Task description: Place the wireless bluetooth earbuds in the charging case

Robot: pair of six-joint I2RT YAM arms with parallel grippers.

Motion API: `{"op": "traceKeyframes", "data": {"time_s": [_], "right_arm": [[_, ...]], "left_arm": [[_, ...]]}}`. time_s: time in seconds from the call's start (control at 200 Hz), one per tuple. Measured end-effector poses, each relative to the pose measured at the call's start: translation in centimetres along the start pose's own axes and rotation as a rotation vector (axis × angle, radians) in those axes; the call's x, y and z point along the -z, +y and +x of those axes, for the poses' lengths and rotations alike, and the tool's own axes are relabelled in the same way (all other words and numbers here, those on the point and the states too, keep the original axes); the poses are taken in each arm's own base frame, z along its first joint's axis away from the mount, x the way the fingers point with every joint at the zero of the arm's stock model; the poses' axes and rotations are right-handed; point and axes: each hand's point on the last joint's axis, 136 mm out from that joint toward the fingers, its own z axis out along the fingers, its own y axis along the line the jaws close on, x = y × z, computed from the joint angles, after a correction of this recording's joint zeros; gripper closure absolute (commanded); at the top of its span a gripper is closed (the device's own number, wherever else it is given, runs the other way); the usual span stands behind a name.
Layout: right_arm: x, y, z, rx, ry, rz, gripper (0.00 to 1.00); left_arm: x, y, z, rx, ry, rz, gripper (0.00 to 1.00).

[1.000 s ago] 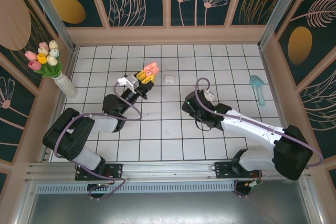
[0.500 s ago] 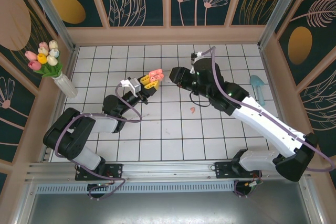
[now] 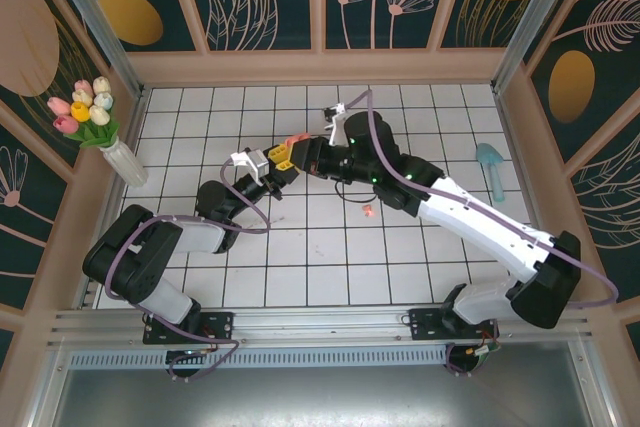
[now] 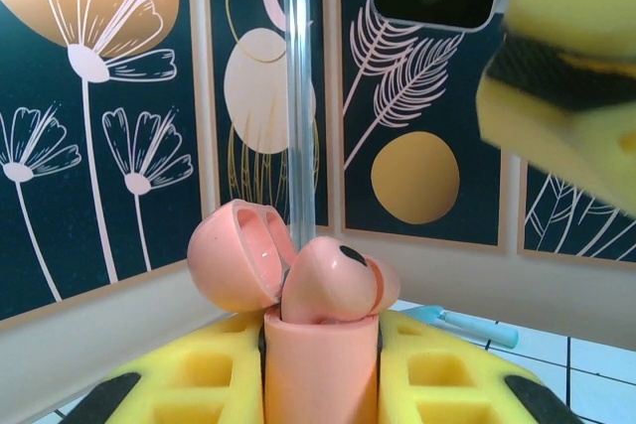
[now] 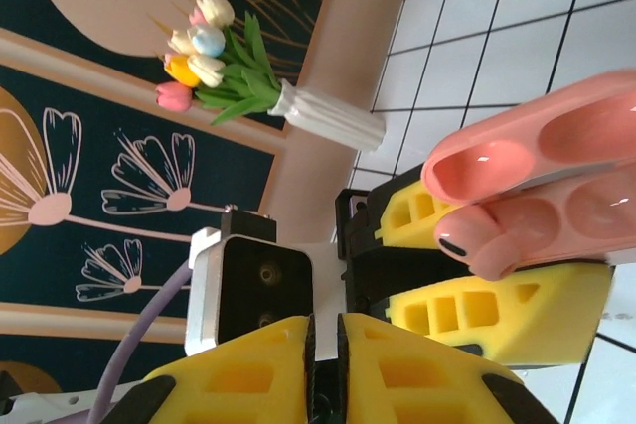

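Left gripper [image 3: 281,156] clamps open salmon-pink plastic charging case [image 4: 319,369], wrist views reveal pink earbud [image 4: 333,280] poking out, right gripper [image 5: 325,345] partly open, overhead shows loose pink earbud [image 3: 368,210] near tabletop [image 3: 330,282] centre

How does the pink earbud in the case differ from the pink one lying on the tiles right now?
The earbud in the case stands in the open pink charging case, head poking out, held up by the left claw; the earbud on the tiles lies loose beside the right arm, in no claw. The cased one shows a dark spot; the loose one is too small for detail. Both are salmon-pink.
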Motion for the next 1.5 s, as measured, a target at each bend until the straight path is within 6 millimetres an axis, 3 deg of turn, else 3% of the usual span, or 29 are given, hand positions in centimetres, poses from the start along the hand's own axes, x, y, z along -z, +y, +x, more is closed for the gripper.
{"op": "traceKeyframes", "data": {"time_s": [0.23, 0.636, 0.916, 1.216, 1.496], "right_arm": [[-1.7, -1.5, 0.8, -0.01, 0.036, 0.033, 0.83], [-0.5, -3.1, -2.1, -0.033, -0.037, 0.063, 0.83], [0.0, -3.7, -2.6, -0.04, -0.052, 0.071, 0.84], [1.2, -2.3, -2.5, -0.026, -0.064, 0.039, 0.85], [0.8, -0.9, -0.7, -0.004, -0.02, 0.01, 0.86]], "left_arm": [[-0.2, 0.1, -0.3, -0.005, -0.009, 0.002, 1.0], [-0.3, 0.1, -0.4, -0.007, -0.012, 0.003, 1.0], [-0.3, 0.1, -0.5, -0.007, -0.013, 0.003, 1.0], [-0.4, 0.1, -0.7, -0.01, -0.019, 0.004, 1.0], [-0.7, 0.2, -1.1, -0.016, -0.03, 0.006, 1.0]]}}
